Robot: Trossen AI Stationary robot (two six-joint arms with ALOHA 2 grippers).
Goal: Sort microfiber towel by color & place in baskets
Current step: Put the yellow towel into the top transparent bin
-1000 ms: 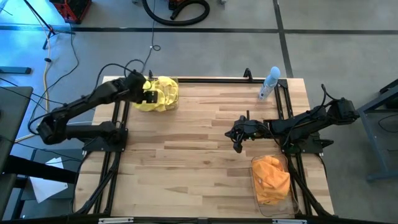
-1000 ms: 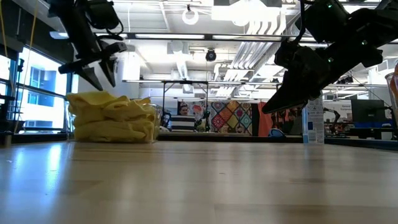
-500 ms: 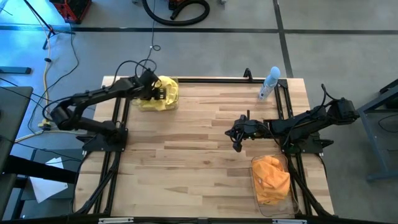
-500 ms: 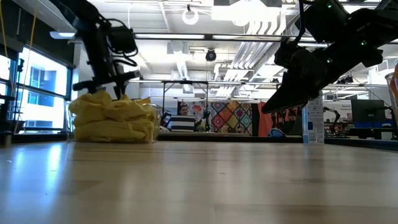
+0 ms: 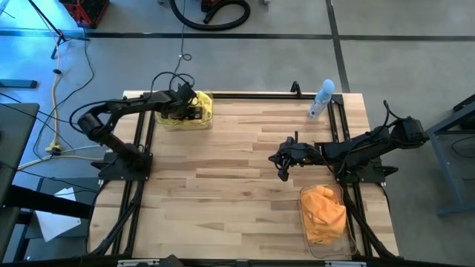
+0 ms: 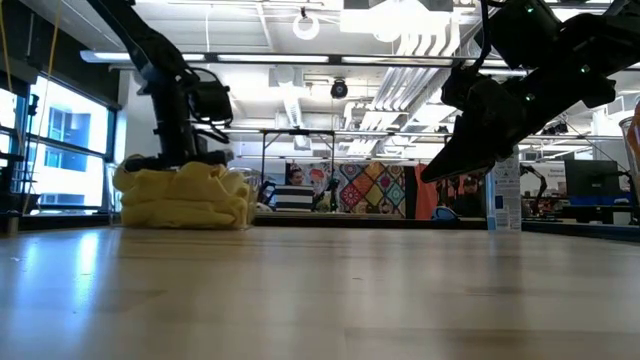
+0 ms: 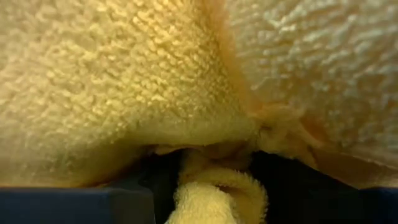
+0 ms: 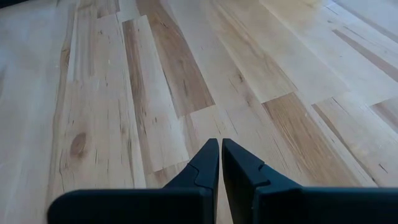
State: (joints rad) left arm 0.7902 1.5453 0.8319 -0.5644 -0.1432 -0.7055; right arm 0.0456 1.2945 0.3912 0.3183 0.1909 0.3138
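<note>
Across the wooden table [image 5: 223, 170], my two baskets sit well apart: the far-left basket [image 5: 204, 122] is heaped with yellow towels [image 6: 185, 195], the near-right basket [image 5: 356, 241] with orange towels [image 5: 324, 213]. My left gripper [image 5: 191, 113] presses partly open into the yellow heap. My right gripper [image 8: 220, 155] hovers pinched together, empty, over bare wood.

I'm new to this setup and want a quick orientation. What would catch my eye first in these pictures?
The bright yellow towels, heaped in a clear basket at the table's far left corner, with the left tool pressed down into them. Next, the orange towels in the other basket near the front right edge. The right tool hangs shut over bare wood mid-table.
</note>
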